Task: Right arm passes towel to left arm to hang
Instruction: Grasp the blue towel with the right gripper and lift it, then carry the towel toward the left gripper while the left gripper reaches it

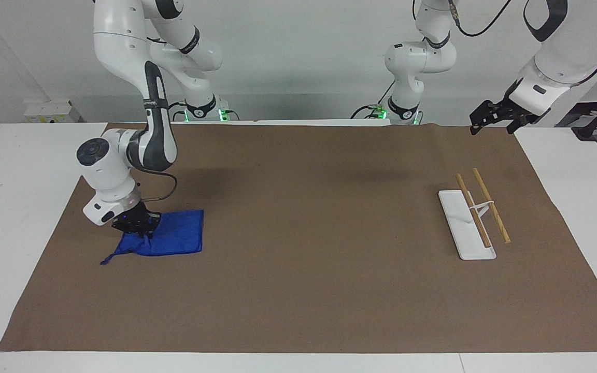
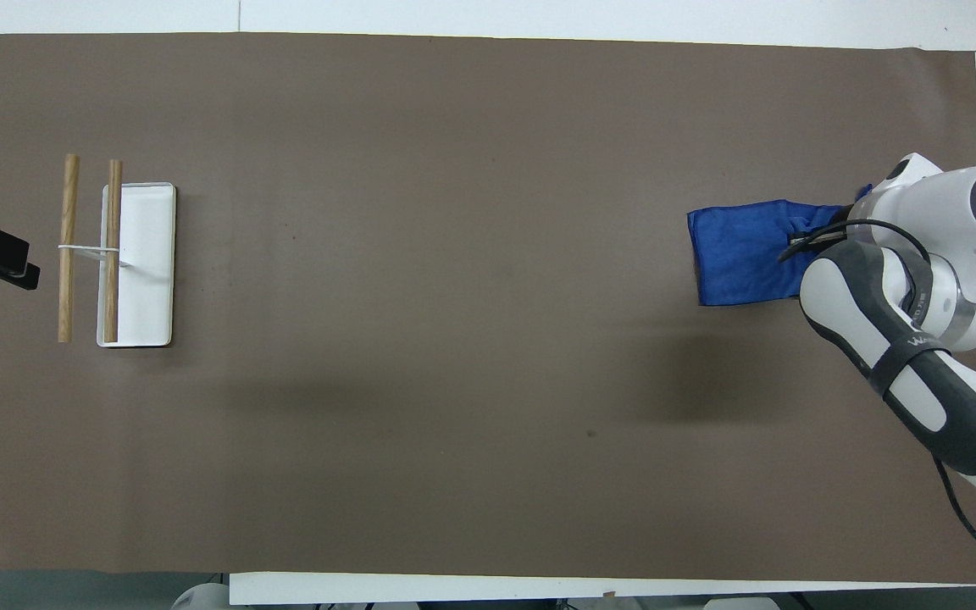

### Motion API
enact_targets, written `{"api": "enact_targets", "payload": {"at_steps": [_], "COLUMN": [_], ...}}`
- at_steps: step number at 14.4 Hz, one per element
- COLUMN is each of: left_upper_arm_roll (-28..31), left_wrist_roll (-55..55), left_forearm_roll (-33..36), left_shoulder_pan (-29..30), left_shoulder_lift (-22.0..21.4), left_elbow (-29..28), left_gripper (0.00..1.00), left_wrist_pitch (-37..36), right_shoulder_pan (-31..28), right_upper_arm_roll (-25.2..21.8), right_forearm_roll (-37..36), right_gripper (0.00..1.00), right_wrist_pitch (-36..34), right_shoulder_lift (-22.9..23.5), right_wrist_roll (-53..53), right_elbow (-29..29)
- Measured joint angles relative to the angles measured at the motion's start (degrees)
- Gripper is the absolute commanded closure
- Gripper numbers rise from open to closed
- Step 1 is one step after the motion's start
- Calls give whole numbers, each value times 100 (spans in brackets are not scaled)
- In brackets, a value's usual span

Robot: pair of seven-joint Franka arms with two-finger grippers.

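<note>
Facing view, lower left: towel [image 1: 171, 239] pinched by right claw [image 1: 136, 226], bunched on bench; lift needed next. Left claw [image 1: 493, 118] spread wide, waiting upper right.

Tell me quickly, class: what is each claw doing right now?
Right claw: shut on the towel, pinching its end on the brown mat.
Left claw: open, holding nothing, waiting in the air at its own end of the table.

Brown mat [image 1: 303, 290] covers most of my white desk [image 1: 18, 171], bare desk showing at both ends. Toward the left arm's end: white rack base [image 1: 462, 228] flat on the mat, two wooden rods [image 1: 491, 204] carried side by side above it on a thin white support. Faint shadows mid-mat.
</note>
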Motion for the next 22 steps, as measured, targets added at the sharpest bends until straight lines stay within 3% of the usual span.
{"api": "enact_targets", "payload": {"at_steps": [3,6,9,12,15,17,22], "left_upper_arm_roll": [0,0,0,0,0,0,-38], "left_wrist_roll": [0,0,0,-8,-564,-1835,-5491], "left_forearm_roll": [0,0,0,0,-11,-341,-1576], "left_shoulder_pan": [0,0,0,0,1,0,-34], "left_shoulder_lift": [0,0,0,0,-9,-99,-733], "left_elbow": [0,0,0,0,-44,-310,-1988], "left_gripper": [0,0,0,0,0,0,0], "left_wrist_pitch": [0,0,0,-11,-42,194,1952], "right_shoulder_pan": [-8,-13,-9,10,109,191,350], "right_upper_arm_roll": [162,587,1324,2217,2846,3167,3987], "right_forearm_roll": [29,38,50,224,1053,1447,2194], "right_gripper": [100,100,100,100,100,100,100], "right_wrist_pitch": [-556,-1582,-2547,-2930,-2522,-1877,-125], "right_shoulder_lift": [-68,-348,-636,-679,-647,-518,-88], "right_wrist_roll": [349,1259,2859,4883,6587,7575,9234], "right_elbow": [190,608,1012,1508,1701,1795,1905]}}
